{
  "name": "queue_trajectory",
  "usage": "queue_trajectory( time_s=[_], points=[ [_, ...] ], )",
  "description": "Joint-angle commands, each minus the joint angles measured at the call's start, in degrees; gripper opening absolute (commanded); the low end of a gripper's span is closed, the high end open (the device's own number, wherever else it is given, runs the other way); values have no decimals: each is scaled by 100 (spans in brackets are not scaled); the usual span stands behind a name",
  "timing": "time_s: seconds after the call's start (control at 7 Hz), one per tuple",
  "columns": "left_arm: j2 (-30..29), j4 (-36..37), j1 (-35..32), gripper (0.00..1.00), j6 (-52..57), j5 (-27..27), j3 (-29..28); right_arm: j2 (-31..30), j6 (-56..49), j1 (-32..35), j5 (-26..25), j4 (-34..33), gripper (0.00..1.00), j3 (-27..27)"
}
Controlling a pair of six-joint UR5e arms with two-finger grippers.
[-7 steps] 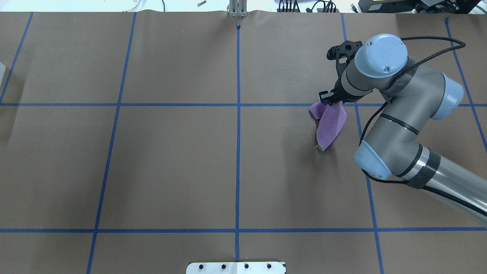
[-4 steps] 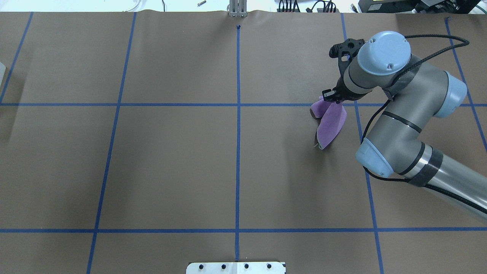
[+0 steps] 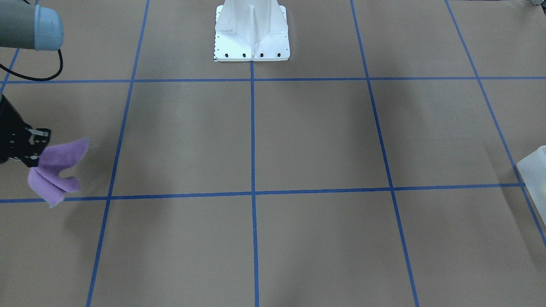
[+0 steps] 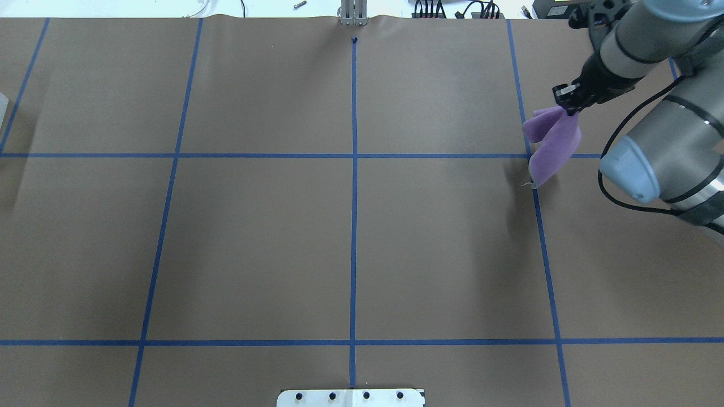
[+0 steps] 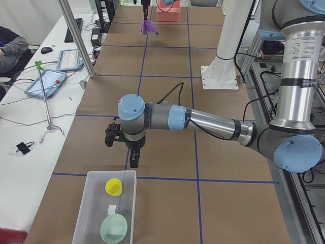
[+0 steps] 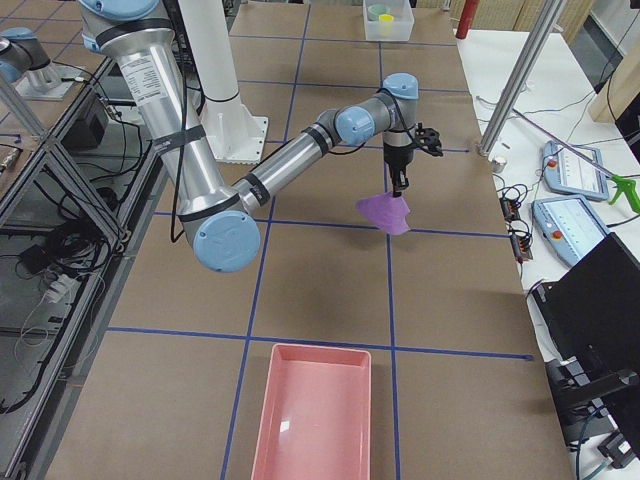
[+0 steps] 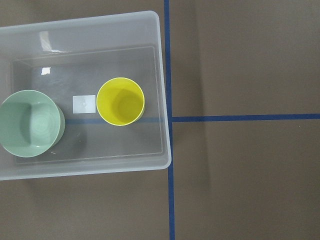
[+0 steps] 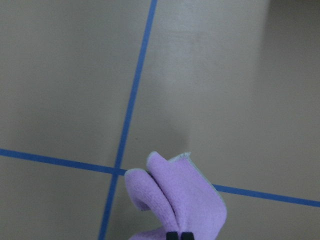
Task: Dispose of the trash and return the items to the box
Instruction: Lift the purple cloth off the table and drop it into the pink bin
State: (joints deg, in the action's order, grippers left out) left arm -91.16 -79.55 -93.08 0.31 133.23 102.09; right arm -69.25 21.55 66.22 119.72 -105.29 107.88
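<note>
My right gripper (image 4: 567,107) is shut on the top of a purple cloth (image 4: 551,150), which hangs clear of the brown table near the far right grid line. The right wrist view shows the cloth (image 8: 185,200) dangling over a blue tape crossing. The yellow cup (image 7: 120,101) and the mint-green bowl (image 7: 31,123) stand upright side by side inside the translucent box (image 7: 162,100). My left gripper (image 5: 133,161) hovers just beyond the box (image 5: 86,203); I cannot tell whether it is open or shut.
A pink tray (image 6: 315,410) lies at the table's right end. The white robot base (image 3: 251,30) stands at the near edge. A side table with tablets (image 5: 45,84) and a seated person (image 5: 7,48) runs along the far side.
My right gripper has risen and moved right and farther from the robot with the purple cloth, which now hangs free of the table.
</note>
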Motion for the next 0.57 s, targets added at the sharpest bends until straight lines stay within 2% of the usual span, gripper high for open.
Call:
queue_trajectory(
  time_s=[0.0, 0.14, 0.43],
  points=[
    [-33, -16, 0, 99, -4, 1, -66, -682, -2108, 1237, 340, -701, 0, 259],
    [-50, -8, 0, 99, -4, 1, -58, -1061, -3243, 1940, 646, -1007, 0, 347],
    [-42, -16, 0, 99, 5, 1, -49, -1782, -5012, 2892, 641, -1300, 0, 348]
  ],
)
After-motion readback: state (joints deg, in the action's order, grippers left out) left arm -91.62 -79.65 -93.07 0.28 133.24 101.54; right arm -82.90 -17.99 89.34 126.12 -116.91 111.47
